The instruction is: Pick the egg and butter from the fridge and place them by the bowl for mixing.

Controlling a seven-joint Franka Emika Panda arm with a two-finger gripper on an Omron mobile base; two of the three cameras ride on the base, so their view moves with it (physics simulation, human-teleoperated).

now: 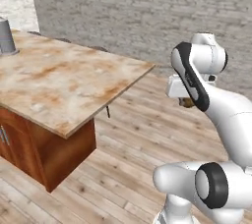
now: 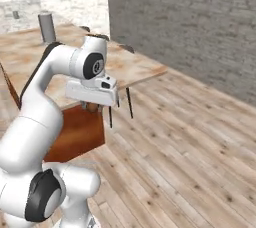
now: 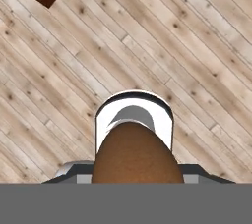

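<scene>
A brown egg (image 3: 134, 154) looms large at the bottom of the hand view, held between my fingers. My gripper (image 1: 185, 101) is shut on it and hangs over the wooden plank floor, to the right of the island counter (image 1: 59, 80). A sliver of the egg (image 2: 91, 107) peeks out under the white hand (image 2: 92, 92). The egg (image 1: 186, 103) also shows as a small brown spot below the hand. The butter, the fridge and the bowl are out of view.
The island has a marbled brown-and-white top and a red-brown wooden base (image 2: 80, 132). A grey cylinder (image 1: 6, 36) stands at its far left end. Thin dark stool legs (image 2: 129, 103) stand by the counter's far right side. A grey brick wall (image 2: 190, 17) runs behind.
</scene>
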